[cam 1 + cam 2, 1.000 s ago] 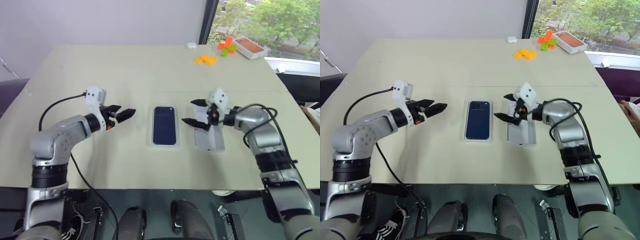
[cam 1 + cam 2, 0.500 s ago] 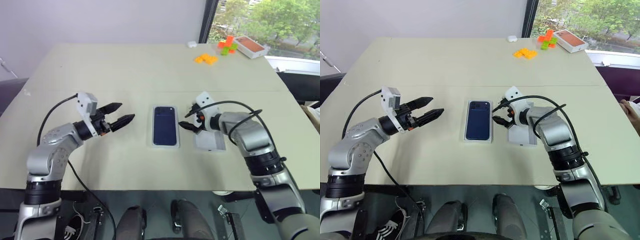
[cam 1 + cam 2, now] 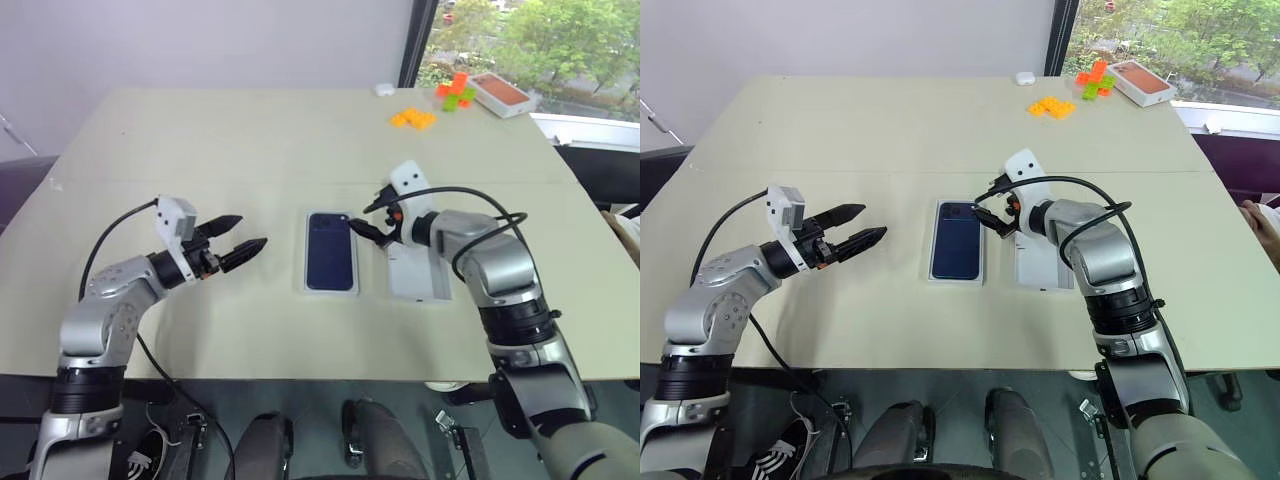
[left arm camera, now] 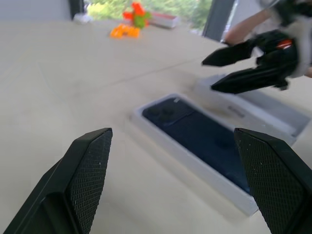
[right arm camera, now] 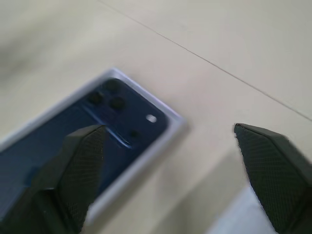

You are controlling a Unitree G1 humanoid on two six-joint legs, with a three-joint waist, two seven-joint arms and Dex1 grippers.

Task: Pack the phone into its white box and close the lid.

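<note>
Left eye view showing left gripper (image 3: pixel 243 238) hovering open, holding nothing, left of phone (image 3: pixel 330 250) already lying in box (image 3: pixel 331 288). Right gripper (image 3: pixel 363 219), spread and empty, reaching over phone's top corner. Next: closing both grippers and lowering them on either side of phone's box. Orange blocks (image 3: pixel 412 119) sitting well away, nothing blocking.

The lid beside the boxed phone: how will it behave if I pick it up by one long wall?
The lid lies open side up, thin-walled and shallow, so it is probably light and may flex or pivot under a one-edge pinch. It lies flat on the table, so it will likely slide rather than tip if nudged.
</note>
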